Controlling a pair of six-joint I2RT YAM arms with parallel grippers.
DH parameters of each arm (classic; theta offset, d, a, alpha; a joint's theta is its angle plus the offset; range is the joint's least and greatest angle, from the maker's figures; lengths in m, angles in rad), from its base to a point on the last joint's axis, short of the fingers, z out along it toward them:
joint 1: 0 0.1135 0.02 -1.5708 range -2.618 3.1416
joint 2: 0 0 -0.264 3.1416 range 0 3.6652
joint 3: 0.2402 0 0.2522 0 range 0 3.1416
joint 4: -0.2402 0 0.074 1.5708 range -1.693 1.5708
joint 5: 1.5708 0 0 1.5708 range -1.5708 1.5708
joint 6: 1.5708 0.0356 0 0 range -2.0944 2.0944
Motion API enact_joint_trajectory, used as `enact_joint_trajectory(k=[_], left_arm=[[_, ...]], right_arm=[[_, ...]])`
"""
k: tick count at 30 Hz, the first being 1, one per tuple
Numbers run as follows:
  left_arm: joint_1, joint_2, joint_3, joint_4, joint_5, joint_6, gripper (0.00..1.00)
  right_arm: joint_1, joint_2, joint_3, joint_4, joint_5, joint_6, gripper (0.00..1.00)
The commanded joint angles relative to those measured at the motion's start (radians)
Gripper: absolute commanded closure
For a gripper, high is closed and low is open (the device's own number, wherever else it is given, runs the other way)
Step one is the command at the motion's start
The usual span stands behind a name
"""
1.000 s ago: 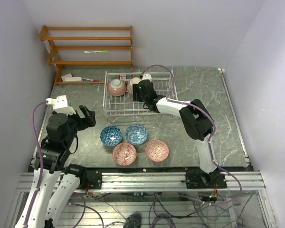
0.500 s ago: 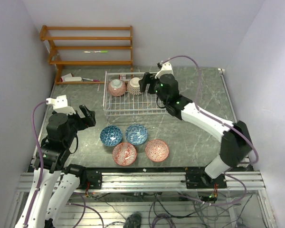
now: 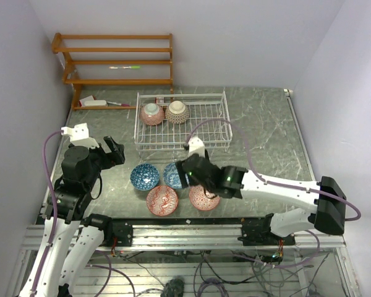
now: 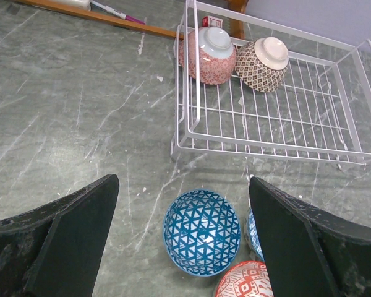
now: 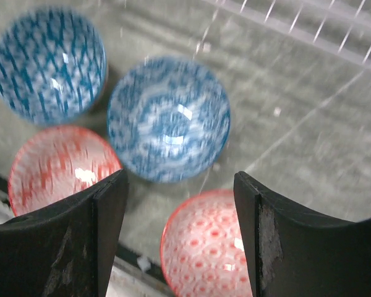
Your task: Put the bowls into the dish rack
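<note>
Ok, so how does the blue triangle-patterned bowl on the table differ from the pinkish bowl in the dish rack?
The blue bowl sits upright on the table, inside facing up. The pinkish bowl is tipped over in the dish rack, foot ring showing. The blue bowl shows bold blue triangles; the pinkish bowl shows a fine red pattern on its pale outside. Both are small, round and patterned.
</note>
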Motion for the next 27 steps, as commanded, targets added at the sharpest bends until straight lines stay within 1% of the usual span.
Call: enact_joint_trajectory(k=[1,5,9,14,16,20,23,27], left_arm=[[0.013,-0.002,-0.007,0.009,-0.013,0.004,0.02],[0.013,0.005,-0.005,0.002,-0.015,0.004,0.02],[0.013,-0.001,-0.008,0.004,-0.016,0.004,0.03],[0.013,0.004,-0.006,0.002,-0.013,0.006,0.02],[0.013,0.003,-0.007,0.002,-0.011,0.006,0.02],[0.013,0.0,-0.008,0.004,-0.012,0.004,0.02],[0.013,0.008,-0.008,0.004,-0.011,0.006,0.02],[0.013,0.013,-0.006,0.001,-0.01,0.006,0.02]], right_arm=[[0.09,-0.025,-0.062,-0.202,0.086,0.14,0.32],[0.113,0.024,-0.113,-0.197,0.062,0.192,0.33],[0.117,0.066,-0.187,-0.097,-0.005,0.198,0.37],[0.122,0.097,-0.204,-0.029,-0.04,0.191,0.39],[0.123,0.098,-0.212,-0.022,-0.047,0.192,0.42],[0.147,0.104,-0.189,-0.084,-0.007,0.216,0.43],[0.173,0.076,-0.156,-0.153,0.04,0.235,0.43],[0.204,0.023,-0.108,-0.247,0.073,0.248,0.4]])
